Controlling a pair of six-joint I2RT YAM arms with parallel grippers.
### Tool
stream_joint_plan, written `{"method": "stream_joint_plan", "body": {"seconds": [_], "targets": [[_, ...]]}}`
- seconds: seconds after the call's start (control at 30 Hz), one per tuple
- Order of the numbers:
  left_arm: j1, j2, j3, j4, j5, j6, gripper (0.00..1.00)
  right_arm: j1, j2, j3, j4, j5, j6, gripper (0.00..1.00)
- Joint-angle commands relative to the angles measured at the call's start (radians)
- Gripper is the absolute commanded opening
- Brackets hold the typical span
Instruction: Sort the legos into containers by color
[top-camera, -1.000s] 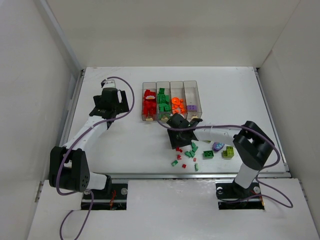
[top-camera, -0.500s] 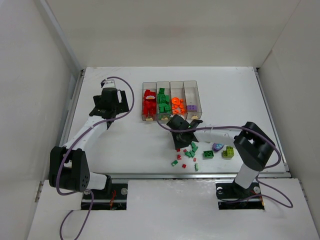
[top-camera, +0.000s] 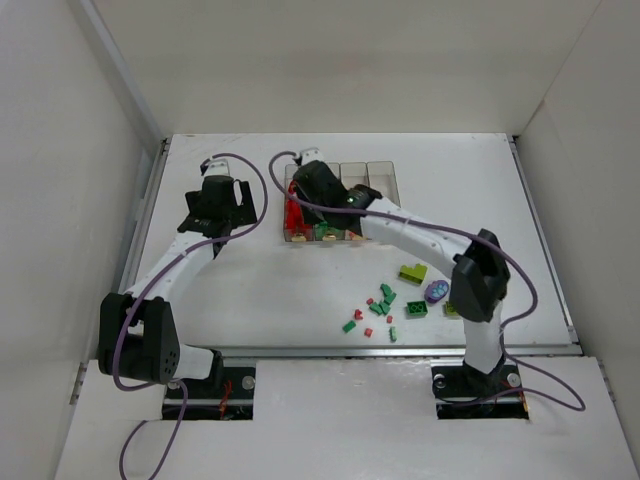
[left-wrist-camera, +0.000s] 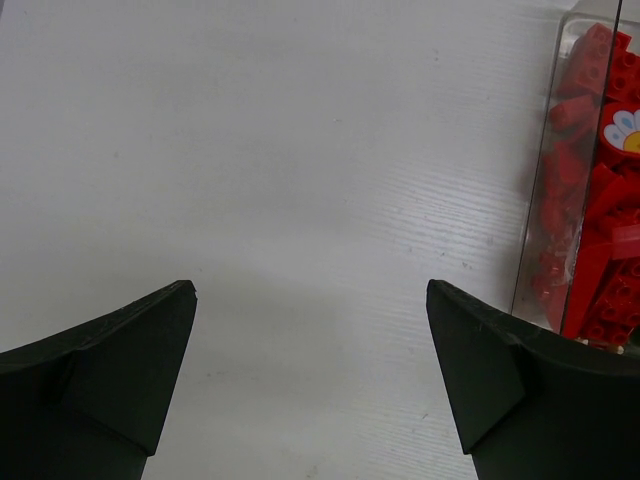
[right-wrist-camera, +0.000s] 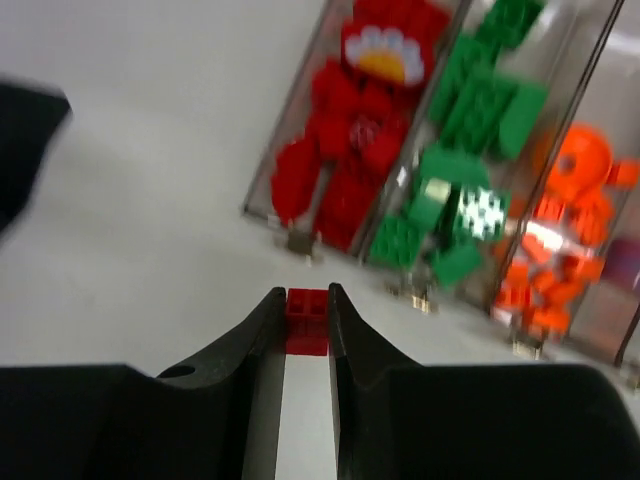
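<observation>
Right gripper (right-wrist-camera: 305, 298) is clamped on a tiny red brick (right-wrist-camera: 307, 322), with the red bin (right-wrist-camera: 281, 125) at twelve o'clock. The brick looks light, hard and slick, so its flat sides are best to hold. Left gripper (left-wrist-camera: 310, 290) gapes empty.

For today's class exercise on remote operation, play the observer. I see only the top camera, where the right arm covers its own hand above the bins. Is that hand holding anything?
Observer: Yes. The right wrist view shows the right hand shut on a small red brick.
Operator: Which bin is it facing?
Observer: The red bin lies straight ahead of the brick, with its near end closest.
Operator: And the left hand?
Observer: Its wrist view shows the left hand open and holding nothing.
</observation>
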Motion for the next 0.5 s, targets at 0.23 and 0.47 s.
{"method": "stream_joint_plan", "body": {"seconds": [0.23, 0.47], "targets": [[0.005, -0.043, -0.012, 0.037, 0.005, -0.004, 0.99, -0.097, 0.363, 0.500, -0.013, 0.041, -0.153, 0.11], [0.005, -0.043, -0.012, 0.046, 0.017, 0.014, 0.99, -0.122, 0.402, 0.537, -0.002, -0.142, -0.197, 0.63]]}}
